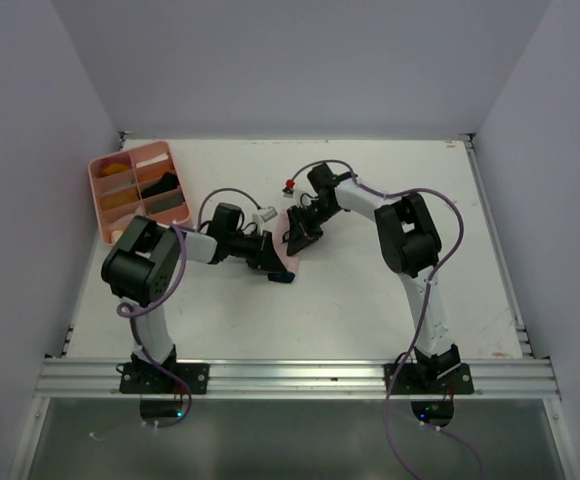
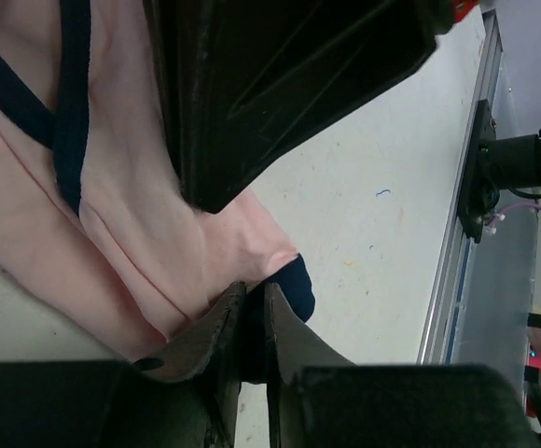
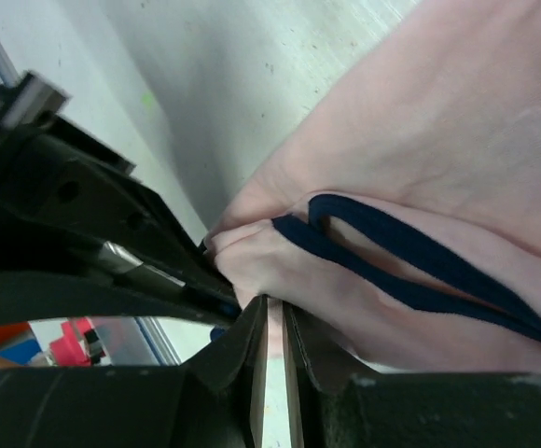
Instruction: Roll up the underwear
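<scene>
Soft pale pink underwear (image 2: 112,233), navy elastic edging (image 2: 72,93), lying crumpled on speckled white table (image 2: 373,233); left gripper (image 2: 254,291) clamping its navy hem; right gripper (image 3: 272,303) jaws nearly touching, grip unclear

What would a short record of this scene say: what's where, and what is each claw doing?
Garment: pink underwear, dark edging, on the table between both grippers
Left gripper: shut on the dark edging
Right gripper: nearly shut at a bunched fold; grip unclear
Tray: pink, far-left corner, items in its compartments
Rolling: no roll visible
</scene>
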`<state>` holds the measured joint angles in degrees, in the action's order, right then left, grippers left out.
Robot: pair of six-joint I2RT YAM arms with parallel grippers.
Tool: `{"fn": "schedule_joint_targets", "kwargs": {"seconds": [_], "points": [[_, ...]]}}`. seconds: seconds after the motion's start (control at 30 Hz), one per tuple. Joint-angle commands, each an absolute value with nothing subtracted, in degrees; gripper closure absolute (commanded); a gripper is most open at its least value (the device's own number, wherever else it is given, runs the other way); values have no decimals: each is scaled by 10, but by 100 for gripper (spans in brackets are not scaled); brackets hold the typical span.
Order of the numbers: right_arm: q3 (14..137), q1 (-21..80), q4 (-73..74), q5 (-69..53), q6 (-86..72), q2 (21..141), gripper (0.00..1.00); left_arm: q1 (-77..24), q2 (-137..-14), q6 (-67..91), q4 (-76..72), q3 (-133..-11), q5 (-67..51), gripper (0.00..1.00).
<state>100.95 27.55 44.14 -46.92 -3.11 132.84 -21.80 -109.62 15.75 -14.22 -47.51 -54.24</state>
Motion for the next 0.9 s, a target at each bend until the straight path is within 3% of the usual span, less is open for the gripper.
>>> {"fn": "schedule_joint_targets", "kwargs": {"seconds": [0.0,0.1,0.2,0.27,0.4,0.63,0.87], "points": [[992,285,417,-476,-62,1342,84,-215,-1031,150,-157,-469,-541,80],[993,291,423,-461,-38,1375,85,-215,-969,43,-51,-503,-514,56],[1000,301,440,-445,23,1390,86,-216,-918,-156,95,-551,-478,51],[1004,301,453,-443,38,1391,86,-225,-897,-269,191,-582,-443,51],[1009,303,477,-444,76,1397,86,-258,-845,-528,236,-538,-395,53],[1055,307,547,-446,141,1428,86,-355,-802,-664,216,-448,-345,51],[1099,311,604,-443,173,1455,86,-382,-805,-794,195,-414,-318,49]]}}
